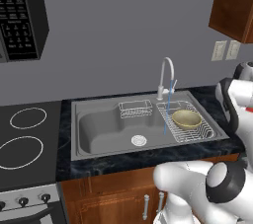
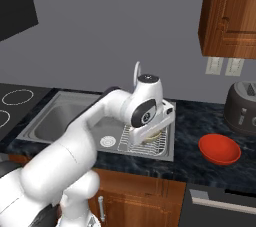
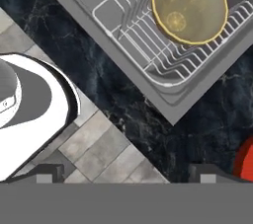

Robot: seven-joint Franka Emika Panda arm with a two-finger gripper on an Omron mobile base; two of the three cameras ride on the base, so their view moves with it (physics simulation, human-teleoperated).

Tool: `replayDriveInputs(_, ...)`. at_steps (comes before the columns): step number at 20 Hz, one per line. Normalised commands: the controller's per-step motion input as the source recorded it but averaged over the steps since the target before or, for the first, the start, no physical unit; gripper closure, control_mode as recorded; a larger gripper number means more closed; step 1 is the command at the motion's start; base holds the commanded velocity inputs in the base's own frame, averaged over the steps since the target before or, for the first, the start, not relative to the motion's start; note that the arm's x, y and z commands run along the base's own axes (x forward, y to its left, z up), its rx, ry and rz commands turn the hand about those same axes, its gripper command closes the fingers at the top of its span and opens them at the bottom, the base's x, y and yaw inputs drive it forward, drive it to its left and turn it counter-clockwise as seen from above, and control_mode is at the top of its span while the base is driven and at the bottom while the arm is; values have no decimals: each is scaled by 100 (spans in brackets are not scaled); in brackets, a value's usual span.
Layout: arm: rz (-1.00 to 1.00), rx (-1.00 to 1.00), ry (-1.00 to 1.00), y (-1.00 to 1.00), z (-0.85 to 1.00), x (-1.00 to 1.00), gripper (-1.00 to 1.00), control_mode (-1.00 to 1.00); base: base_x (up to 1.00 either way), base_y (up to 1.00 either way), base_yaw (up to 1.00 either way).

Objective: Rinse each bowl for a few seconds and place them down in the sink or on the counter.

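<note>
The tan bowl (image 1: 187, 118) sits upright in the wire rack on the right side of the sink (image 1: 99, 124). A thin stream of water runs from the tap (image 1: 166, 72) into the rack just left of it. The red bowl (image 2: 219, 149) rests on the counter (image 2: 192, 136) to the right of the sink. Its edge (image 3: 245, 161) shows in the hand view. My gripper (image 3: 127, 173) hangs open over the counter's front edge, above and in front of the tan bowl (image 3: 190, 7), with nothing between its fingers. In the right base view my hand covers most of that bowl.
A black stovetop (image 1: 24, 136) lies left of the sink, under a microwave (image 1: 20, 16). A dark grey toaster (image 2: 244, 107) stands at the back right of the counter, below a wall cabinet (image 2: 230, 11). A small wire basket (image 1: 135, 109) hangs at the sink's rear.
</note>
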Motion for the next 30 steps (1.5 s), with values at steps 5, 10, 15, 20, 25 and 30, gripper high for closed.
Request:
replayDriveInputs(5,-20,-1,-1,-2,6,-56,-100,-100,0,0,0)
replayDriveInputs(10,-15,-2,-2,-1,0,-40,-100,-100,0,0,0)
replayDriveInputs(15,-6,0,0,-10,0,-4,-100,-100,0,0,0)
replayDriveInputs(20,0,0,0,-20,0,0,-100,-100,0,0,0)
replayDriveInputs(25,0,0,0,-19,0,0,-100,-100,0,0,0)
replayDriveInputs(30,0,0,0,-15,0,0,-100,-100,0,0,0)
